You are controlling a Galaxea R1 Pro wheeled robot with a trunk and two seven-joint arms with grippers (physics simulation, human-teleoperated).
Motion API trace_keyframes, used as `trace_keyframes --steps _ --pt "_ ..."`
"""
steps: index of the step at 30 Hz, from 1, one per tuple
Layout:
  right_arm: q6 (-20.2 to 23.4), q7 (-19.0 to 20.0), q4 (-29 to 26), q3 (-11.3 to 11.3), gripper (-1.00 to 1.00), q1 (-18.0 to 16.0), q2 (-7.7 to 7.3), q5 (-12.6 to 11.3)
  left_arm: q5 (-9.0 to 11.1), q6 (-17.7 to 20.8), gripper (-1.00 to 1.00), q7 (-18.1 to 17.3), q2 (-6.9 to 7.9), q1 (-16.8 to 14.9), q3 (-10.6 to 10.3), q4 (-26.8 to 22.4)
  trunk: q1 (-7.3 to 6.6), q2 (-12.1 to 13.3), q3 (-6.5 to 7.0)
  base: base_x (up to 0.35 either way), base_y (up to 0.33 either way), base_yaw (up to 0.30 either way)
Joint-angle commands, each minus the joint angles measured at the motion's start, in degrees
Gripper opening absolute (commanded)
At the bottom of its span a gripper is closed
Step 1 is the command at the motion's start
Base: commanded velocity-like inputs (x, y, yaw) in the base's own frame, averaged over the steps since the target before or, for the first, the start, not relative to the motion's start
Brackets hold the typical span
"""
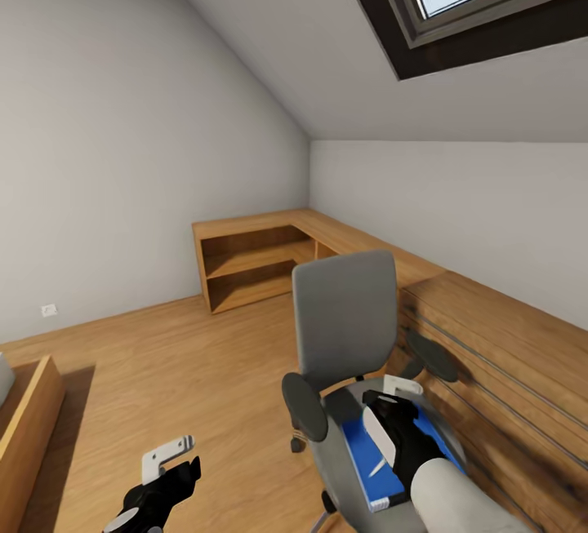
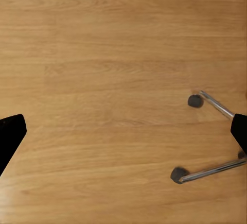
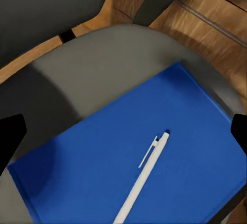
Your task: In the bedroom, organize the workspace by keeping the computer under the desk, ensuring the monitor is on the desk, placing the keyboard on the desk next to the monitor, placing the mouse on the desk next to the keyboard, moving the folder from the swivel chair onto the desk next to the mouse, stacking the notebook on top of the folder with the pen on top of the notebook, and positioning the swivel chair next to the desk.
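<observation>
Right arm hovers over swivel chair seat, left arm low over floor.
Swivel chair (image 1: 347,329) stands on wooden floor (image 1: 163,361) beside low wooden unit (image 1: 506,337); folder (image 3: 154,147) lies flat on its seat, pen (image 3: 144,177) on top of folder. Right gripper (image 1: 392,423) above folder, fingers spread wide, holding nothing. Left gripper (image 1: 167,468) over bare floor near chair's casters (image 2: 194,100), jaws apart, nothing held.
</observation>
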Motion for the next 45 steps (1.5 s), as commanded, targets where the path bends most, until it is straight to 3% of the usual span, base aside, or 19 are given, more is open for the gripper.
trace_keyframes --steps 1,2,5,6,7,10,18,45 --pt "0.91 -0.45 -0.09 0.4 1.0 -0.06 -0.3 -1.26 0.58 0.07 1.0 0.52 0.03 0.0 -0.02 -0.15 0.02 -0.03 -0.05 0.085 0.0 0.0" --pt "2.31 -0.39 -0.1 0.36 1.0 -0.09 -1.7 -3.22 0.6 0.11 1.0 0.53 0.03 -0.02 0.02 -0.6 0.02 -0.03 -0.05 0.035 0.0 0.0" --pt "3.66 -0.24 -0.13 0.38 1.0 -0.15 -3.01 -5.03 0.61 0.14 1.0 0.55 0.0 -0.01 0.03 -1.37 0.02 -0.03 -0.05 0.023 0.0 0.0" --pt "5.36 0.1 -0.15 0.36 1.0 -0.2 -4.63 -7.64 0.62 0.18 1.0 0.59 0.0 -0.02 0.43 -2.0 0.24 -0.43 -0.23 0.007 0.0 0.0" --pt "6.09 0.2 -0.13 0.37 1.0 -0.25 -5.32 -8.66 0.65 0.21 1.0 0.6 -0.06 -0.02 1.17 -2.18 0.46 -0.83 -0.41 0.005 0.0 0.0" --pt "7.05 0.28 -0.1 0.38 1.0 -0.3 -5.93 -9.55 0.68 0.23 1.0 0.61 -0.17 -0.01 2.39 -2.36 1.11 -2.04 -0.95 0.003 0.0 0.0" --pt "8.46 0.41 -0.12 0.47 1.0 -0.35 -6.37 -10.42 0.71 0.22 1.0 0.62 -0.23 -0.01 3.95 -2.78 2.87 -5.25 -2.39 0.001 0.0 0.0" --pt "8.27 0.12 -0.75 0.74 1.0 -0.33 -6.12 -10.57 0.71 0.26 1.0 0.62 -0.13 0.02 4.24 -2.84 8.8 -16.07 -7.23 0.0 0.0 0.0"
